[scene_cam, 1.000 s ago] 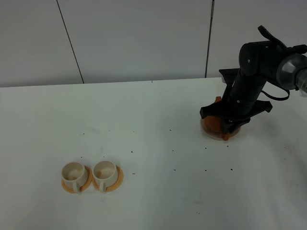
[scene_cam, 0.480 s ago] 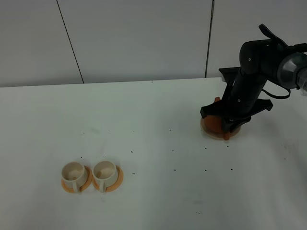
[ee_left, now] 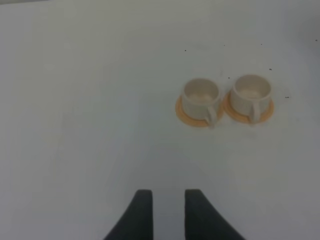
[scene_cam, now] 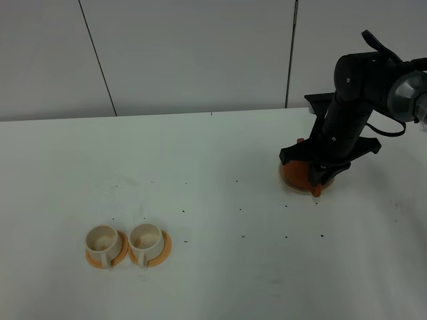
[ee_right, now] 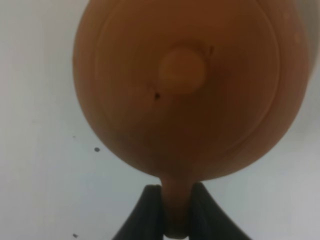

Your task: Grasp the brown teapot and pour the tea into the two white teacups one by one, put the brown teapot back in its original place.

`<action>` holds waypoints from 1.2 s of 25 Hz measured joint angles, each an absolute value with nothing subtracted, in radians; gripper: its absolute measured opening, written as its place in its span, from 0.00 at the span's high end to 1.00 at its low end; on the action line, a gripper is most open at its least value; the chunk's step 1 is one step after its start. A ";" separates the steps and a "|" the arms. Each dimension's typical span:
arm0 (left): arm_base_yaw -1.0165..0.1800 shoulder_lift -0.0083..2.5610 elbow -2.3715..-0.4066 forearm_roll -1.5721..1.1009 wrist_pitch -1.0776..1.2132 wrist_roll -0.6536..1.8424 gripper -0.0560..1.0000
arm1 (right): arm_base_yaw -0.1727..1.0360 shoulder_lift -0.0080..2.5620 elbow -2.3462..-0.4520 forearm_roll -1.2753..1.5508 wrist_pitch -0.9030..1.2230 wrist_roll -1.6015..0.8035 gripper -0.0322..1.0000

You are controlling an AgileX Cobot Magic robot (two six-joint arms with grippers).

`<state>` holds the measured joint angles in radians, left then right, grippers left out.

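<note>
Fingers (ee_right: 151, 212) of my right gripper (ee_right: 176, 215) are pinching the reddish-brown clay teapot (ee_right: 185, 85) by its thin handle; swivel risk. Left gripper (ee_left: 167, 215) is idling parted, empty, facing two white handled teacups (ee_left: 201, 95). Overhead, teapot's at beige round coaster (scene_cam: 284, 181), cups well apart: sloshing risk.

- No writing, label, brand mark, number or sign can be read in any of the views.
</note>
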<state>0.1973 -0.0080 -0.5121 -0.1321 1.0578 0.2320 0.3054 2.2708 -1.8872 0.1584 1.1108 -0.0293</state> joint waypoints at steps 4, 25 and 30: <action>0.197 -0.008 -0.512 -0.132 1.058 0.231 0.73 | 0.305 2.269 -1.887 0.161 1.111 -0.036 0.88; 0.197 -0.008 -0.512 -0.129 1.059 0.231 0.73 | 0.306 2.179 -1.887 0.183 1.115 -0.164 0.88; 0.197 -0.008 -0.512 -0.129 1.059 0.231 0.73 | 0.306 2.129 -1.887 0.295 1.133 -0.351 0.88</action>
<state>0.1973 -0.0080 -0.5121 -0.1293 1.0587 0.2311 0.3063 2.1294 -1.8872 0.2953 1.1333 -0.3508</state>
